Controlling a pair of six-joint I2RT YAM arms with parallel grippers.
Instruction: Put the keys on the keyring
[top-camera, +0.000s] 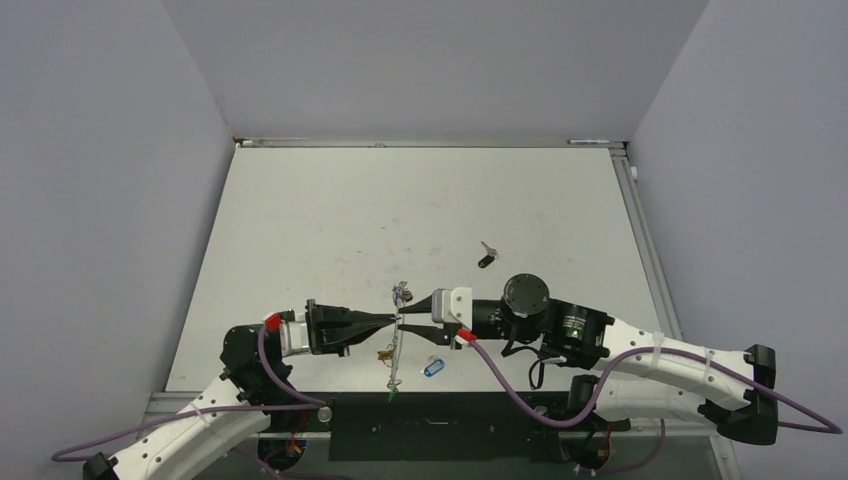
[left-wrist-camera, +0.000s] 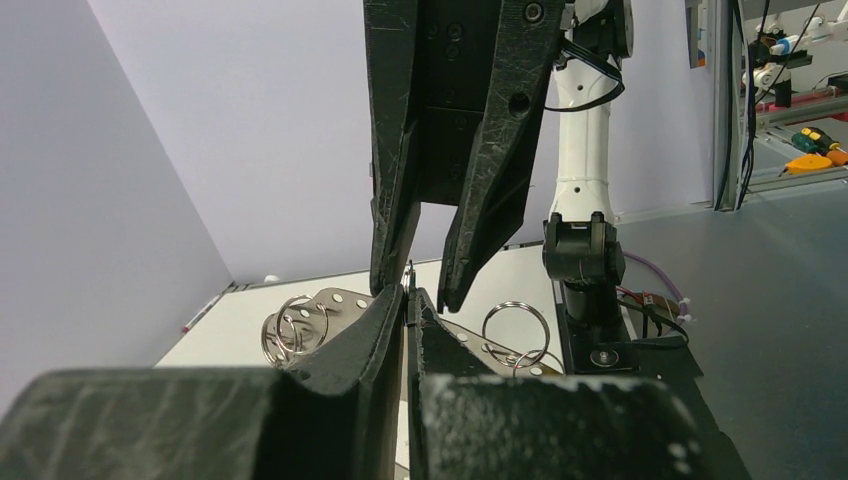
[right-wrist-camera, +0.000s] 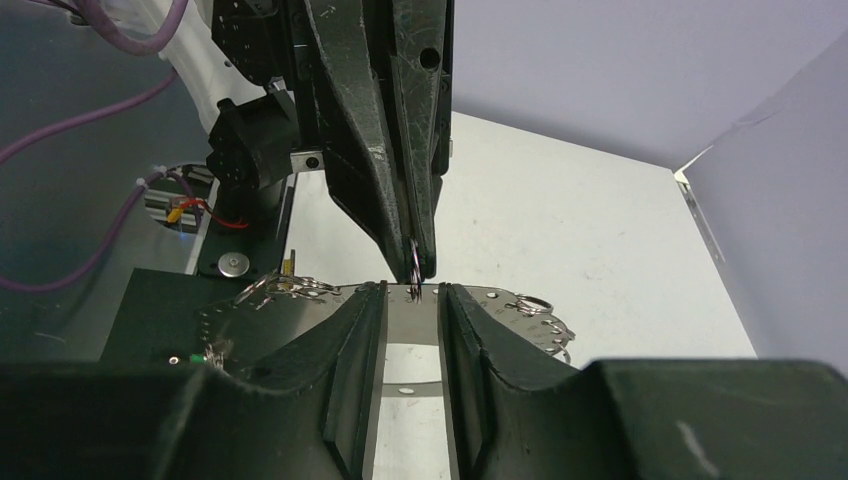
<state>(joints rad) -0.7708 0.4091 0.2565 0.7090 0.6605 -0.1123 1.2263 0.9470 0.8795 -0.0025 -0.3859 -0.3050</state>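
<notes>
black key: 1 | blue tag: 1 | green tag: 1 | yellow tag: 1

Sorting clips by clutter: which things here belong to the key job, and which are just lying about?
Job: keyring, pinched by left gripper; right gripper; black key; blue-tagged key; yellow-tagged key; green-tagged key.
Lying about: pen-like stick at the table far edge; purple cables.

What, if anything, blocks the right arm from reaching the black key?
Nothing visible, so probably yes: the black key lies alone on the table just past the right gripper, which is open at the keyring.
</notes>
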